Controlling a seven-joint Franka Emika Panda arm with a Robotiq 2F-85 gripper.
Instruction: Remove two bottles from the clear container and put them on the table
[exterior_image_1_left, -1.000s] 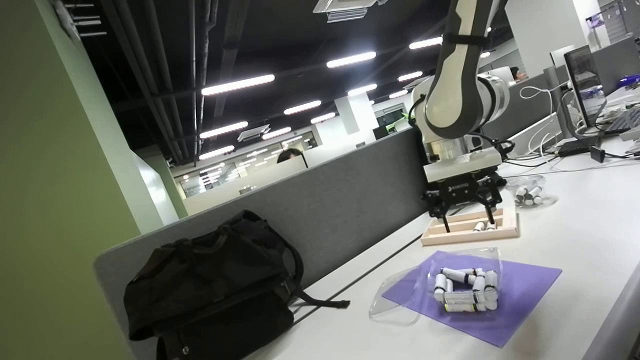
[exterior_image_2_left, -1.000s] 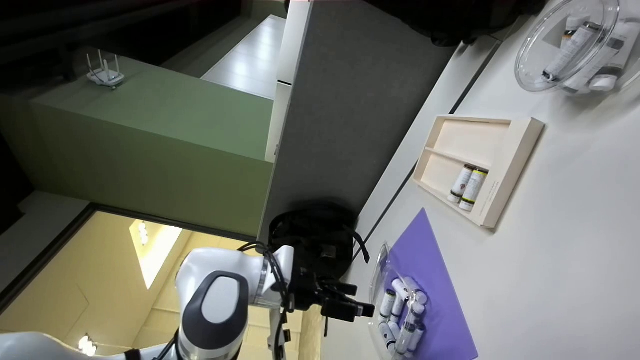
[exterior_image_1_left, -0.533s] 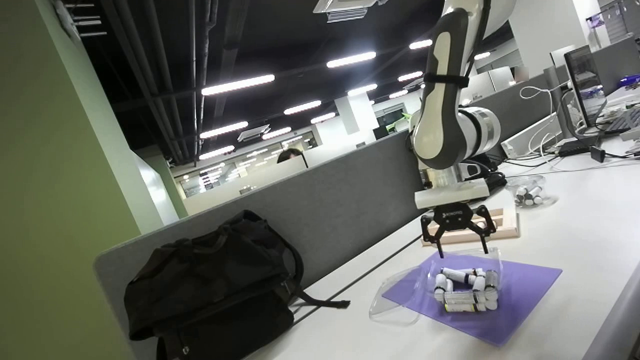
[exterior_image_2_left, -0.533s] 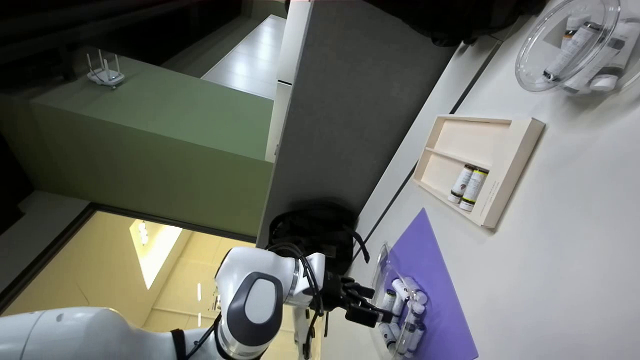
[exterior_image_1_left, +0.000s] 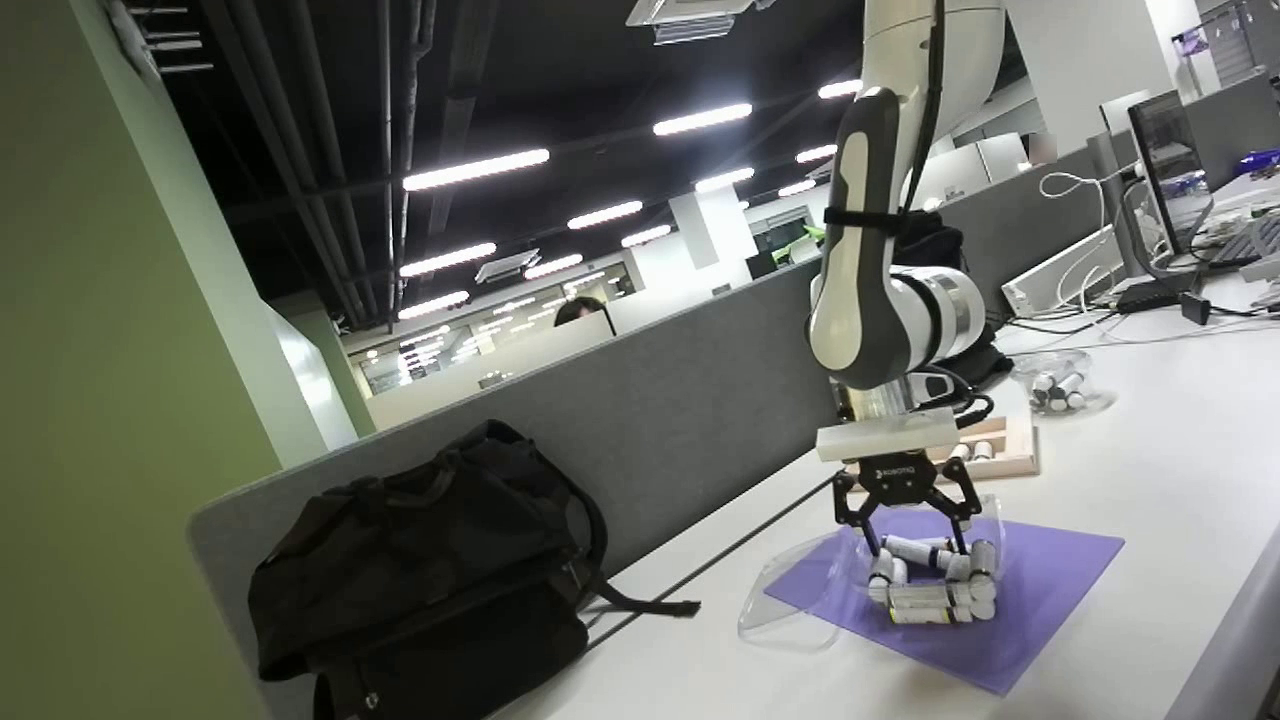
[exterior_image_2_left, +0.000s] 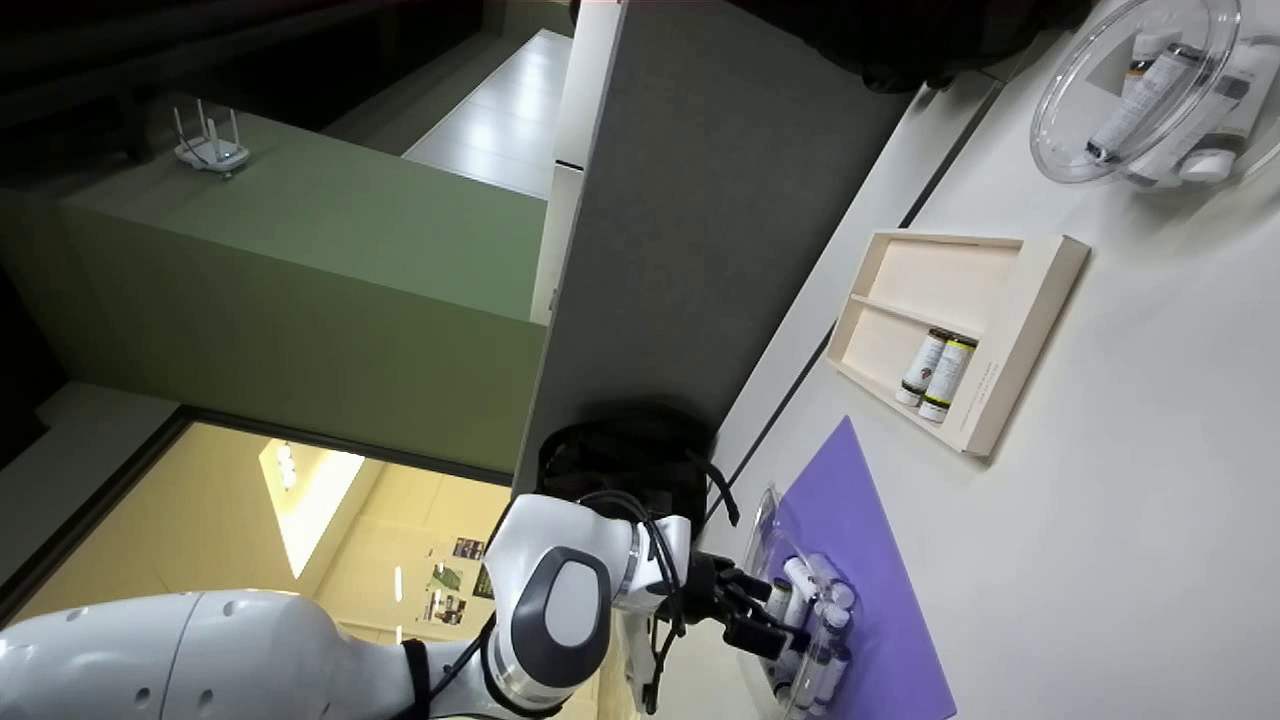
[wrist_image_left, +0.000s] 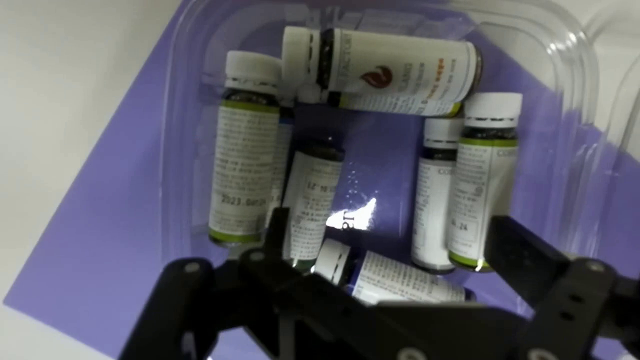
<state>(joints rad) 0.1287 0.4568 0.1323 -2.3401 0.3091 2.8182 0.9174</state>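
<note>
The clear container (wrist_image_left: 172, 165) stands on the purple mat with several small white-labelled bottles in it, some lying on others. It also shows in an exterior view (exterior_image_1_left: 998, 520). In the wrist view, two bottles lie across the far side, at least two at the left, two (wrist_image_left: 482, 185) at the right and one (wrist_image_left: 400, 277) across the near side. My gripper (wrist_image_left: 389, 220) is open and empty, pointing down over the container. In an exterior view its fingertips (exterior_image_1_left: 917, 550) overlap the bottles; contact cannot be told. The white table (exterior_image_1_left: 1180, 480) carries everything.
A pale wooden tray (exterior_image_2_left: 1025, 340) holds two bottles side by side in one compartment. A clear lid (exterior_image_1_left: 795, 600) lies beside the container, partly on the purple mat (exterior_image_1_left: 1050, 570). Another clear container (exterior_image_1_left: 1060, 385) with bottles stands farther along. A black backpack (exterior_image_1_left: 430, 570) leans on the grey divider (exterior_image_1_left: 700, 400).
My gripper has come down, from showing in front of the wooden tray in an exterior view to over the bottles in the container. It stays open. The bottles have not visibly moved.
</note>
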